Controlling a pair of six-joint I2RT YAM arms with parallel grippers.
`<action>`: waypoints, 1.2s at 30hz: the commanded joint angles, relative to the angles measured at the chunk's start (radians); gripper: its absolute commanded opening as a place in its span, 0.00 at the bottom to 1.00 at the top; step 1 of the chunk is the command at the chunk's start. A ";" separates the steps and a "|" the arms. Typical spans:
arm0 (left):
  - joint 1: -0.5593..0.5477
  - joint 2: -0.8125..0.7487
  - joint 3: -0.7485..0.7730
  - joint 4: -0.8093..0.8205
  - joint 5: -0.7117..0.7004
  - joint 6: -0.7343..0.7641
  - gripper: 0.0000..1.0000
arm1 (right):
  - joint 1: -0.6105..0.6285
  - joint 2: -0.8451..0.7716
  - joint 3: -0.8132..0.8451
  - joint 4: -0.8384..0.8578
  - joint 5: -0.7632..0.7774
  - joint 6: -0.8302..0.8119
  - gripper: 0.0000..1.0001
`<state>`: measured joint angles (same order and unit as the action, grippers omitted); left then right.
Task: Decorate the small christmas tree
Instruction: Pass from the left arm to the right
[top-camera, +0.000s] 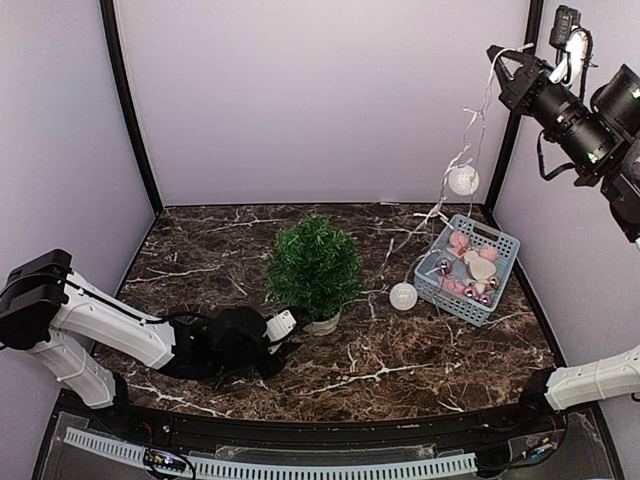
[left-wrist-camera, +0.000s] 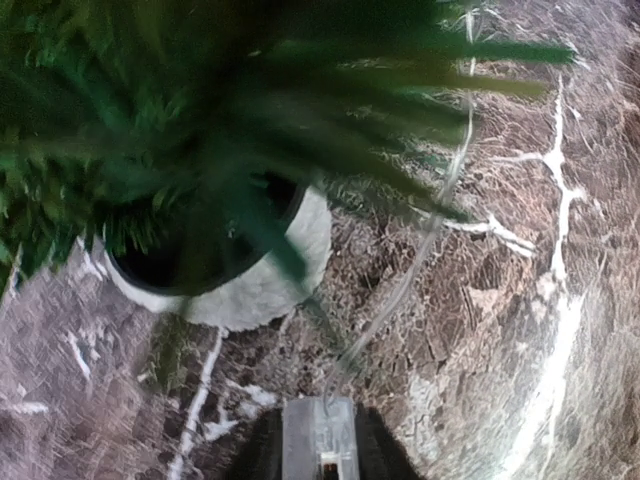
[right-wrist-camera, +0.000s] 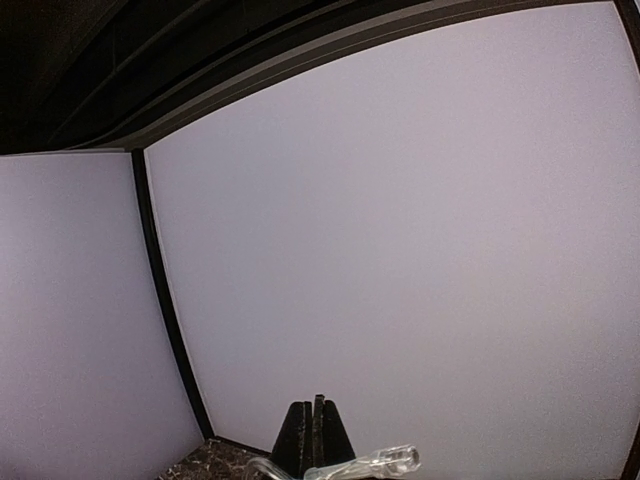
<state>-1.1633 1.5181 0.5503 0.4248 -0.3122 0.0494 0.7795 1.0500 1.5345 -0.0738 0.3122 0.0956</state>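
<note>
From the top cam I count one small christmas tree (top-camera: 313, 262), one blue basket (top-camera: 455, 303) with a bunch of pink and silver baubles I can't count reliably, one light string (top-camera: 470, 130) carrying two white balls, and two arms. The tree sits about mid-desk (top-camera: 200, 250) in its pale pot (top-camera: 324, 323), standing upright, long axis vertical and tip pointing straight up. The left tool (top-camera: 285, 335) lies low, right at the pot's left side; can't tell how wide it stands or whether it's actually touching. The right tool (top-camera: 500, 62) is way up in the far right corner, pinched closed on the string, with one ball (top-camera: 462, 180) dangling and the other (top-camera: 402, 296) on the desk between tree and basket. Left wrist cam: one pot (left-wrist-camera: 270, 285), blurry branches (left-wrist-camera: 250, 120) filling the top, one clear wire (left-wrist-camera: 440, 200), and a clear plastic piece between two dark fingers at the bottom edge. Right wrist cam: closed tool (right-wrist-camera: 315, 425) with the string's clear end (right-wrist-camera: 385, 461) poking out, plain walls behind.
</note>
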 joint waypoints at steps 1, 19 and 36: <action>-0.004 0.032 0.005 -0.048 -0.015 -0.036 0.33 | -0.006 -0.001 -0.010 -0.009 -0.094 0.007 0.00; -0.004 -0.498 -0.004 -0.333 0.017 -0.118 0.99 | -0.007 -0.006 -0.026 -0.022 -0.209 -0.015 0.00; -0.004 -0.055 0.678 -0.270 0.352 -0.206 0.99 | -0.007 -0.027 0.011 -0.002 -0.298 0.018 0.00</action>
<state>-1.1633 1.3174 1.1259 0.1852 -0.0654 -0.1085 0.7795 1.0412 1.5124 -0.1276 0.0441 0.0956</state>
